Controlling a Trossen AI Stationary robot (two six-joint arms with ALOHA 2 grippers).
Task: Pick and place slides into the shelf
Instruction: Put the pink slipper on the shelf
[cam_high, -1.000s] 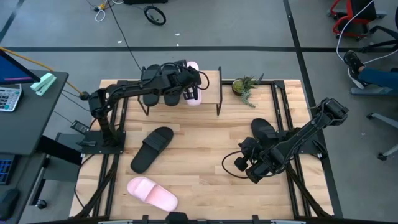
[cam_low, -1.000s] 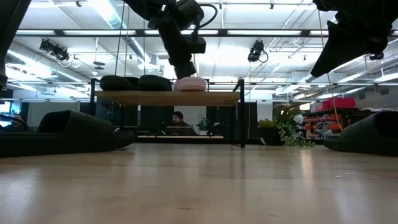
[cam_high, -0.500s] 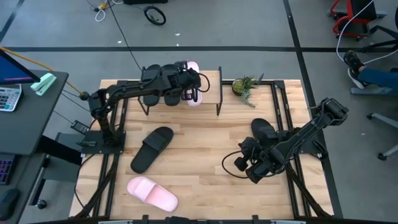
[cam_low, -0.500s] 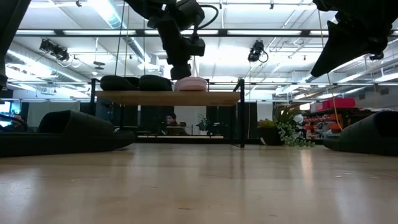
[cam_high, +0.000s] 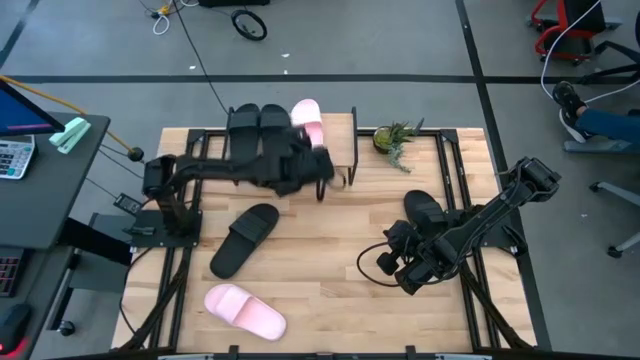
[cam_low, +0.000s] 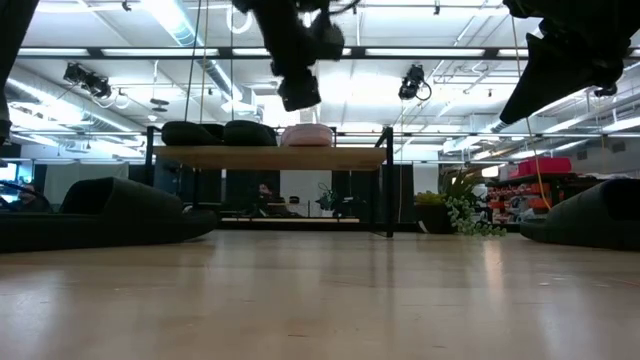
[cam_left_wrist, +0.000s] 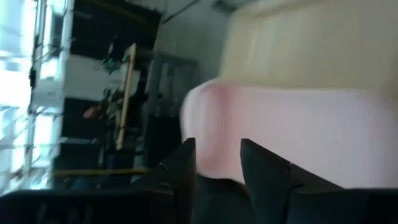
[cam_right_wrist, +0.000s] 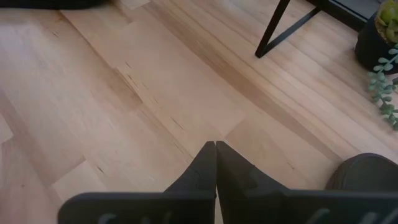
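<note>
The shelf stands at the table's far side. On its top board rest two black slides and, soles down, a pale pink slide, which also shows in the low view. My left gripper hovers open just near of and above the pink slide, nothing between its fingers. My right gripper is shut over bare table at the right, beside another black slide. A black slide and a pink slide lie on the table at the near left.
A small potted plant stands right of the shelf. Bare wood lies in the table's middle, between the two arms. A desk with a calculator sits off the table's left edge.
My left gripper has opened and let go of the pink slide, then drawn back toward the table's near edge and risen a little. The pink slide stays on the shelf's top board next to the black ones.
</note>
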